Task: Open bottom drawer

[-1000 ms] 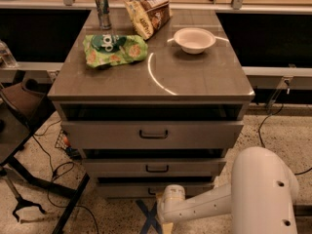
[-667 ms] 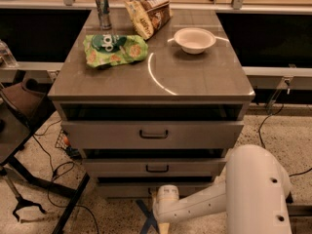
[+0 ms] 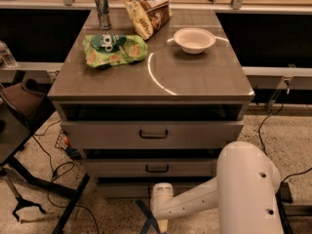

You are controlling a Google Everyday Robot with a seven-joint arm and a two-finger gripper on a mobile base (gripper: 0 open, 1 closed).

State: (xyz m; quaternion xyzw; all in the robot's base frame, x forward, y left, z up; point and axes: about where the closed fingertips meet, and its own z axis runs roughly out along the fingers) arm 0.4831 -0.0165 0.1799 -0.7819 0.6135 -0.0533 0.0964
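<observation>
Starting on the left, there's a dark stand (image 3: 19, 106) beside the cabinet, with cables (image 3: 48, 155) trailing over the speckled floor. On the grey tabletop (image 3: 195, 82), the left half has a green snack bag (image 3: 114, 50) lying flat and a can (image 3: 102, 9) standing upright behind it. Next over is a brown chip bag (image 3: 148, 13) leaning at the back, then a white bowl (image 3: 194, 39) sitting on its own towards the right.

Under the tabletop it's three grey drawers stacked. The top drawer (image 3: 152, 134) is the tallest, and the middle drawer (image 3: 156, 168) is slimmer. The bottom drawer (image 3: 122, 189) sits right down near the floor, and it looks shut to me, though it's dim down there.

The white arm (image 3: 248, 189) comes in from the lower right and reaches left across the front of the bottom drawer. The gripper (image 3: 162, 225) hangs at the very bottom edge of the view, just in front of that drawer's middle, next to some blue tape (image 3: 146, 218) on the floor. I can't tell whether it's spread or closed up.
</observation>
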